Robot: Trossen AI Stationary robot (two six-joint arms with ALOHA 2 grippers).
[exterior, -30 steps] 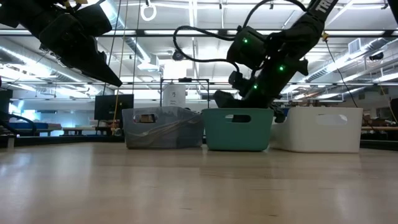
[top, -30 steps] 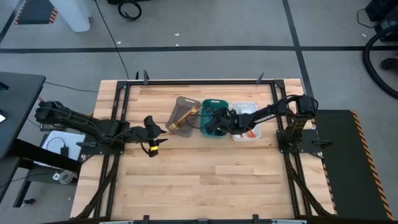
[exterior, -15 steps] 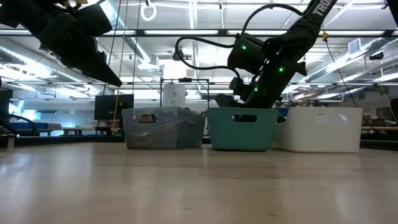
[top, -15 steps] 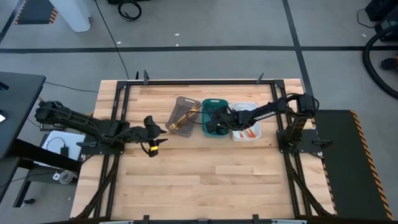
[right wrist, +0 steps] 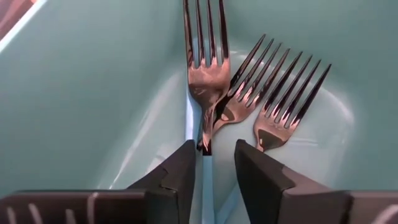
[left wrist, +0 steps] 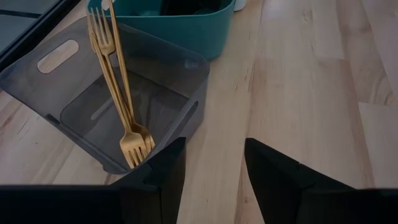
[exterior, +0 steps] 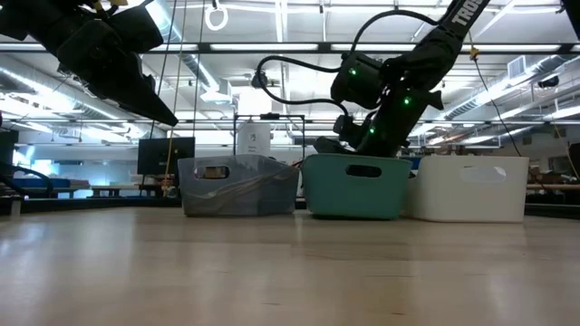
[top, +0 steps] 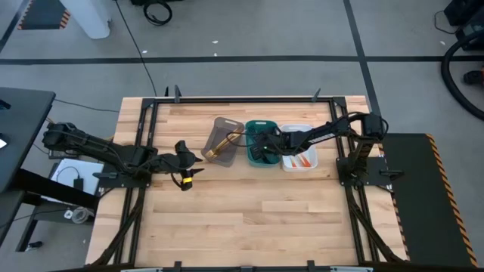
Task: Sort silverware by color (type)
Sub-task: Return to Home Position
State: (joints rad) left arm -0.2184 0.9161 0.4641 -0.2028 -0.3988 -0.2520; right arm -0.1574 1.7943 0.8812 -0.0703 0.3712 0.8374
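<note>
Three dark forks (right wrist: 249, 93) lie in the teal tray (top: 263, 162), tines pointing away from my right gripper (right wrist: 215, 162). That gripper is open and reaches down into the tray, and the neck of one fork (right wrist: 203, 144) runs into the gap between its fingers. Several gold forks (left wrist: 121, 93) stand slanted in the grey tray (left wrist: 155, 68), lower ends on its floor and upper ends at its rim. My left gripper (left wrist: 214, 168) hangs open above the table left of the grey tray, with nothing between its fingers. My right gripper has its fingers on either side of one dark fork's neck (right wrist: 203, 144), which lies close to one finger (right wrist: 180, 168). I cannot tell whether that finger touches it. The fork lies across another fork.
The grey, teal and white trays (top: 301, 130) stand side by side at the table's far middle. Orange-handled pieces (top: 304, 160) lie in the white one. Bare wood (top: 249, 219) spreads across the near half of the table.
My right arm has swung a little toward the table's far edge inside the teal tray, which uncovers the orange-handled pieces in the white tray. The teal tray has slid slightly toward the white tray.
</note>
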